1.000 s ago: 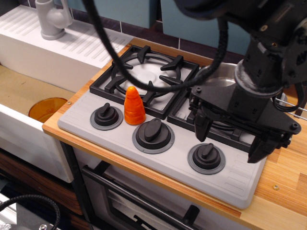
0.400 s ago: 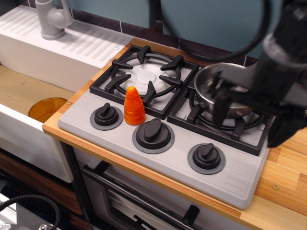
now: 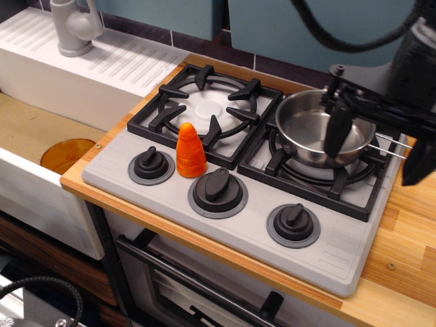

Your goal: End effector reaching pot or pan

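Saucepan (image 3: 315, 133) sits upright on the right-hand burner grate (image 3: 320, 170), toward the back right corner of the counter (image 3: 402, 259). Its thin wire handle (image 3: 390, 144) points toward the right edge. Gripper (image 3: 378, 143) hangs over the pan's right side, jaws spread wide and holding nothing. One finger (image 3: 337, 129) overlaps the pan bowl; the other is beyond the rim, near the right edge. Contact cannot be confirmed. Orange cone (image 3: 191, 150) stands near the front left knob (image 3: 151, 165).

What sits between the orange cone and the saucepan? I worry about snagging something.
In the only view, just parts of both burners' black grates and bare stove top lie between the orange cone and the saucepan.
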You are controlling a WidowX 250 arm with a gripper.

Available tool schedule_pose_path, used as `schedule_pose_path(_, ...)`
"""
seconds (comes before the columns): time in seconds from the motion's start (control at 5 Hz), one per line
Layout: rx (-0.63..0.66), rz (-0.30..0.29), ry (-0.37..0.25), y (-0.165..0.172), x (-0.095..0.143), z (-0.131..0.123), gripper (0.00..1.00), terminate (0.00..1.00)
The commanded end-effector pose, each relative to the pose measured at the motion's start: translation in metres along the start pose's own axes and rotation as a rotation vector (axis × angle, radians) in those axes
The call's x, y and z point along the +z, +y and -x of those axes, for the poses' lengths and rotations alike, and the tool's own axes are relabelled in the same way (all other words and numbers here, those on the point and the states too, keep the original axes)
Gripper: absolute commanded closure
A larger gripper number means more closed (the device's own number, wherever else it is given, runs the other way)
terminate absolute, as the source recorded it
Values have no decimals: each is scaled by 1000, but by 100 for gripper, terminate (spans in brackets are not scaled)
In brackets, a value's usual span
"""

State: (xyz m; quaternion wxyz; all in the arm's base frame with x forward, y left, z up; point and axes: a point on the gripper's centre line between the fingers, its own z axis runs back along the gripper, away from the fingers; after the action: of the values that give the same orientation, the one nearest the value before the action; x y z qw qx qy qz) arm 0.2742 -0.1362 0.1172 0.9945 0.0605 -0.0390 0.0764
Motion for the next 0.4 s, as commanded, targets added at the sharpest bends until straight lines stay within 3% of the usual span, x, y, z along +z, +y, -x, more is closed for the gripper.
schedule_pose_path(0.0, -11, 39, -68, 14, 4, -44, 0, 0)
schedule_pose_path(0.2, -46, 49, -126, 23, -18, -61, 0, 0)
